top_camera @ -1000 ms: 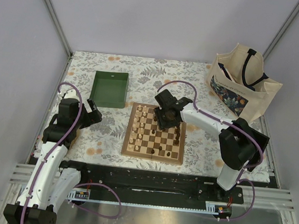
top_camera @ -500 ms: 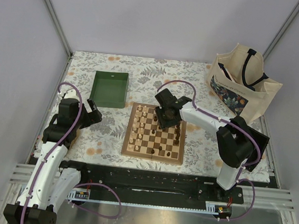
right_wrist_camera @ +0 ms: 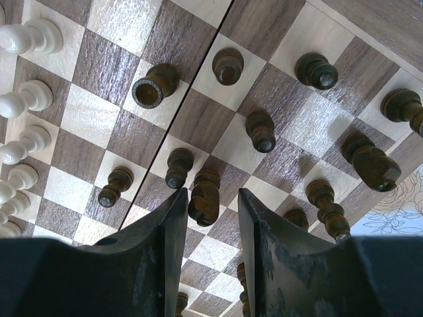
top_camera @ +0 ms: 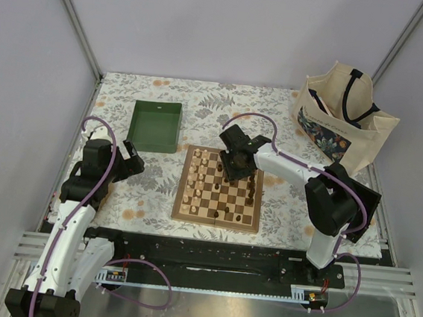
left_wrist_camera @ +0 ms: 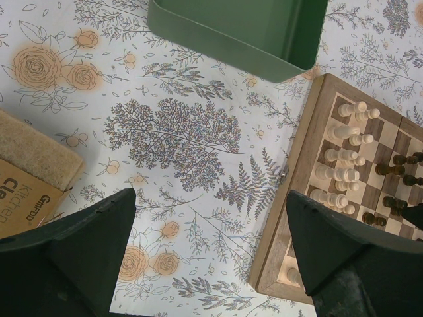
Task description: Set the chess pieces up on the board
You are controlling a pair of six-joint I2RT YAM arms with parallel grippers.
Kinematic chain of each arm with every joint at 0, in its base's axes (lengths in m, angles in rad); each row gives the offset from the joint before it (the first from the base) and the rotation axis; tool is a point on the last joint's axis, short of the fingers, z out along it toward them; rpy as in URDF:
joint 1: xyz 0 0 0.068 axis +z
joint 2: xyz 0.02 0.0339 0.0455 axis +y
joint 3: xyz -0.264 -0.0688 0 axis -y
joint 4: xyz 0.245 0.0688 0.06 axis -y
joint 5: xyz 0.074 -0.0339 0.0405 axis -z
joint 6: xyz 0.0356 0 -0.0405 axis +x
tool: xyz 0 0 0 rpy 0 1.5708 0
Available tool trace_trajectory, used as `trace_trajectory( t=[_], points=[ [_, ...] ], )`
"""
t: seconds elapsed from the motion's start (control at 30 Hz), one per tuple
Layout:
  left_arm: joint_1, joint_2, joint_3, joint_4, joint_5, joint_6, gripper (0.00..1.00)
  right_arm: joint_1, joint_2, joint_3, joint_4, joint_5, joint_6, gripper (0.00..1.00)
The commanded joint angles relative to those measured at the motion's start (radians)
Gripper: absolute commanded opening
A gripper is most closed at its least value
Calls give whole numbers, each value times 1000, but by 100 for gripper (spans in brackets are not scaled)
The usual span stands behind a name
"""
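Right now the right gripper (right_wrist_camera: 211,195) hangs over the board (right_wrist_camera: 86,105), its jaws narrow around an upright dark brown chess piece (right_wrist_camera: 203,198). The piece sits close against one finger, with a slit of board showing beside the other. Meanwhile the left gripper (left_wrist_camera: 211,198) gapes wide over the floral cloth (left_wrist_camera: 172,132), holding nothing, with the board's edge beside one fingertip and the green tray (left_wrist_camera: 231,33) ahead.

Table (top_camera: 276,105) under my arms, floral cover | board (top_camera: 215,198) at centre | green tray (top_camera: 155,125) far left | tote bag (top_camera: 343,119) far right
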Motion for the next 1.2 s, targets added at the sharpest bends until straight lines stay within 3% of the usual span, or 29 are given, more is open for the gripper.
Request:
trace_trajectory(
  t=[0.0,0.13,0.67,1.17],
  points=[
    [5,3,17,48,16,5,99,-9,3,39,27,-10,-13,45],
    [5,1,17,51,18,5,99,-11,7,43,29,-10,-13,44],
    [5,6,19,51,20,5,99,-11,-59,16,20,-22,-1,20],
    [5,6,19,51,23,5,99,-8,-381,-171,-22,-53,114,19]
  ],
)
